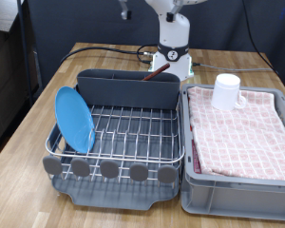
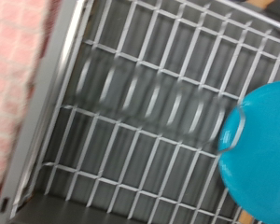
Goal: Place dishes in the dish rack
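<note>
Already the plate [image 1: 74,118] is stood in the rack [image 1: 133,128]; the spoon [image 1: 158,72] is seen in the caddy [image 1: 123,88]. Only the cup [image 1: 226,90] is left on the cloth [image 1: 242,133]; the gripper is shown, its fingers spread fully open.

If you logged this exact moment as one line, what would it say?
plate: upright in rack | spoon: in caddy | cup: on cloth, outside rack | tool: in view, open

exterior view — set off the arm, facing the robot base across the table, whole scene taken in | wrist view — aimed steeply down, close, blurred | shared: dish rack [image 1: 119,133] [image 2: 131,103], light-blue plate [image 1: 74,119] [image 2: 261,149], pink cloth [image 1: 242,133] [image 2: 19,56]
</note>
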{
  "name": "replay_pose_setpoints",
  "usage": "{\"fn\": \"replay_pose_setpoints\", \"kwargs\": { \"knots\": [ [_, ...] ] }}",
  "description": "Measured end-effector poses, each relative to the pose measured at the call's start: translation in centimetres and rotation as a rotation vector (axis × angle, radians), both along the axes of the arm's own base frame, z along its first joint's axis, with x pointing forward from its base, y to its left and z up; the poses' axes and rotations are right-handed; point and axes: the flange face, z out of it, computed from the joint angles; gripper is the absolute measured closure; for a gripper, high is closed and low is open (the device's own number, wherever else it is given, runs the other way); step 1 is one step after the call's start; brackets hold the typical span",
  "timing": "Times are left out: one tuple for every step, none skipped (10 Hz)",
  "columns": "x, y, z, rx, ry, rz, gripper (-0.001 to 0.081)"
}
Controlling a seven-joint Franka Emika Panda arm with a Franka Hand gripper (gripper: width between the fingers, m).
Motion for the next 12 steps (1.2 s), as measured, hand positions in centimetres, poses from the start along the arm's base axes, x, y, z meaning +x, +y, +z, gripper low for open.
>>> {"fn": "replay_pose_setpoints", "kwargs": {
  "knots": [
    [-0.3, 1.5, -0.1, -0.005, 0.012, 0.027, 0.0003],
    [-0.5, 1.8, -0.1, -0.007, 0.018, 0.036, 0.0003],
    [-0.5, 1.7, -0.2, -0.007, 0.019, 0.034, 0.0003],
    [-0.5, 2.0, -0.1, -0.013, 0.022, 0.041, 0.0003],
    [-0.7, 2.9, 0.0, -0.022, 0.044, 0.058, 0.0003],
    [-1.0, 4.6, 0.2, -0.035, 0.07, 0.078, 0.0003],
    [-1.4, 6.5, 0.4, -0.047, 0.085, 0.091, 0.0003],
    [-1.7, 8.4, 0.6, -0.055, 0.088, 0.114, 0.0003],
    [-2.1, 10.3, 0.7, -0.051, 0.088, 0.143, 0.0003],
    [-2.5, 12.1, 0.6, -0.04, 0.1, 0.168, 0.0003],
    [-3.0, 13.9, 0.6, -0.035, 0.106, 0.184, 0.0003],
    [-3.6, 15.7, 0.6, -0.035, 0.111, 0.189, 0.0003]
  ]
}}
